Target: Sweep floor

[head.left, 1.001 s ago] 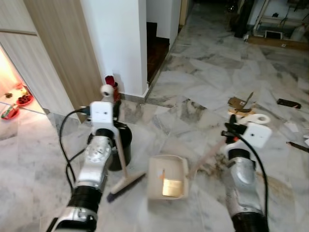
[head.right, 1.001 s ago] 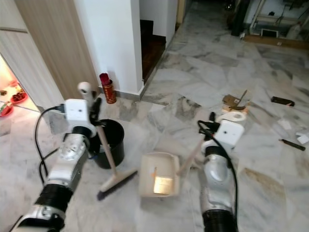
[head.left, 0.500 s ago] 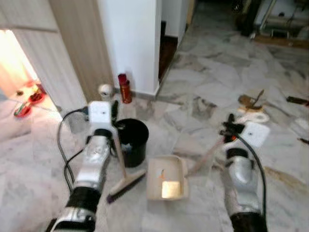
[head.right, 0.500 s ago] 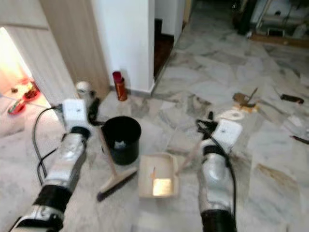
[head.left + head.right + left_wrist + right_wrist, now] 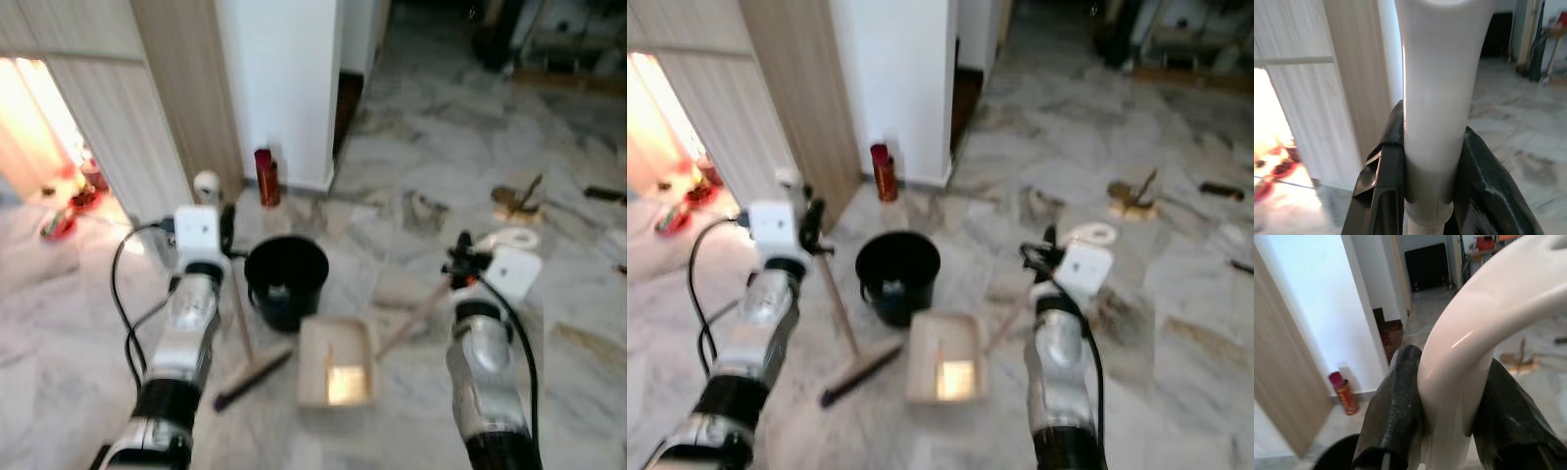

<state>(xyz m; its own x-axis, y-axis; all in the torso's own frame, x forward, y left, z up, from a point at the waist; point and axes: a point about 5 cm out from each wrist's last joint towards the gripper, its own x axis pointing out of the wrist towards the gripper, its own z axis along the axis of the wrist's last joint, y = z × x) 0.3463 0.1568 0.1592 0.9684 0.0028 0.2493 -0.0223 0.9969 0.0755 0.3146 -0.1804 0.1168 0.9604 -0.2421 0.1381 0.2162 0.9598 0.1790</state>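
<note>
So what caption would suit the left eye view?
Left gripper holds a broom, right gripper a dustpan, beside a black bucket.

You stood on a grey-veined marble floor (image 5: 411, 157); a white pillar (image 5: 284, 78) and wood-panelled wall (image 5: 186, 108) rose beyond the left pincer, warm light beside them.

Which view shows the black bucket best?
The right eye view: the black bucket stands whole beyond the dustpan. The left eye view shows it too, slightly blurrier. The right wrist view catches just a sliver of its rim.
</note>
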